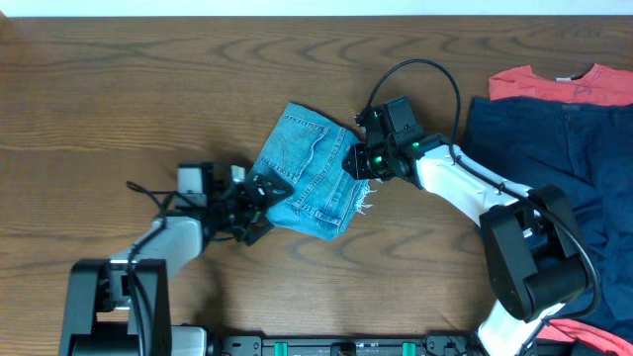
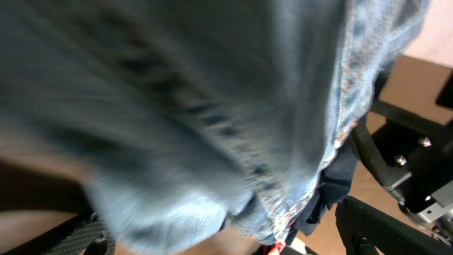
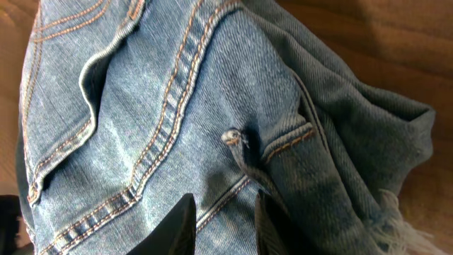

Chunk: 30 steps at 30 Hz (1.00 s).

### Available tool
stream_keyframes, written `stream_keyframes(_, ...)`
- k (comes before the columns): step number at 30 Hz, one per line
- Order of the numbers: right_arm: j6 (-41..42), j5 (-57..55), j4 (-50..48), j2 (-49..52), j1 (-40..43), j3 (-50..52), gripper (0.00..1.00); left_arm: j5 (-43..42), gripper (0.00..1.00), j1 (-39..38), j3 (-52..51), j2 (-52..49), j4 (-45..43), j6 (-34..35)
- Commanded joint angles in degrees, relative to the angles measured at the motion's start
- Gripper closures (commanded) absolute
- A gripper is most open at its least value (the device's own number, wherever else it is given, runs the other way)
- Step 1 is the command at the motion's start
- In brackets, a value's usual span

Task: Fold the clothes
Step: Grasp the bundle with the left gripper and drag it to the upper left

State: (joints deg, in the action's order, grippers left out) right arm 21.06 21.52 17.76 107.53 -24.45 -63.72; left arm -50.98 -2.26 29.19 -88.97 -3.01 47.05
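The left gripper [image 1: 262,208] was found at the left edge of the jeans [image 1: 312,173], its jaws spread wide and clamped on nothing; in the left wrist view blurred denim was draped across them. The jeans were found bunched near the middle of the table [image 1: 119,89], pocket side up, with the frayed hem [image 1: 366,206] turned to the right. The right gripper [image 1: 361,163] was set at the jeans' right edge. In the right wrist view its fingertips [image 3: 180,227] were seen close together against the denim, but whether a fold was pinched could not be established. The step in hand was judged to be the squaring of the folded jeans. For it to be done well, the left edge should be retaken low and flat, the cloth should be drawn taut between both arms before it is laid down, and the seams should be lined up so that no ridge is trapped underneath. Well apart to the right, the navy garment [image 1: 544,138] was spread over part of the coral-red T-shirt [image 1: 554,84], both judged to be awaiting folding. Counted: two grippers, one pair of jeans, one navy garment, one coral-red T-shirt.
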Motion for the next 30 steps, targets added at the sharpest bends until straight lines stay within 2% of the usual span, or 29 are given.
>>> stream_keyframes(1, 0.8, -0.1, 0.8, 1.8, 0.8, -0.1, 0.73, 10.2, 0.02, -4.9, -3.5, -2.0, -1.1, 9.6)
stream_keyframes(6, 0.8, -0.1, 0.9, 1.8, 0.8, -0.1, 0.73, 19.5, 0.02, -9.8, -3.5, -2.0, -1.6, 16.0)
stream_keyframes(9, 0.8, -0.1, 0.9, 1.8, 0.8, -0.1, 0.73, 23.6, 0.01, -10.3, -3.5, -2.0, -6.5, 17.2)
stream_keyframes(12, 0.8, -0.1, 0.9, 1.8, 0.8, -0.1, 0.74, 24.7, 0.15, -10.3, -3.5, -2.0, -12.0, 17.4)
stream_keyframes(16, 0.8, -0.1, 1.2, 1.8, 0.8, -0.1, 0.75, 25.2, 0.39, -10.3, -3.2, -2.0, -17.2, 17.8)
stream_keyframes(20, 0.8, -0.1, 1.3, 1.8, 0.8, -0.1, 0.75, 25.1, 0.5, -10.3, -3.0, -2.0, -17.7, 17.3)
stream_keyframes(23, 0.8, -0.1, 1.3, 1.8, 0.8, -0.1, 0.76, 24.0, 0.67, -10.3, -3.0, -2.0, -17.6, 12.4)
stream_keyframes(26, 0.8, 0.0, 1.7, 1.7, 0.8, -0.1, 0.77, 20.7, 0.86, -10.3, -3.0, -2.0, -16.7, 3.8)
stream_keyframes(28, 0.8, 0.0, 2.4, 1.2, 0.8, -0.1, 0.8, 19.4, 0.93, -10.3, -3.0, -1.9, -14.1, -1.3)
stream_keyframes(30, 0.7, 0.0, 3.4, -0.5, 0.8, -0.1, 0.81, 18.3, 0.94, -9.9, -2.7, -1.7, -10.5, -4.7)
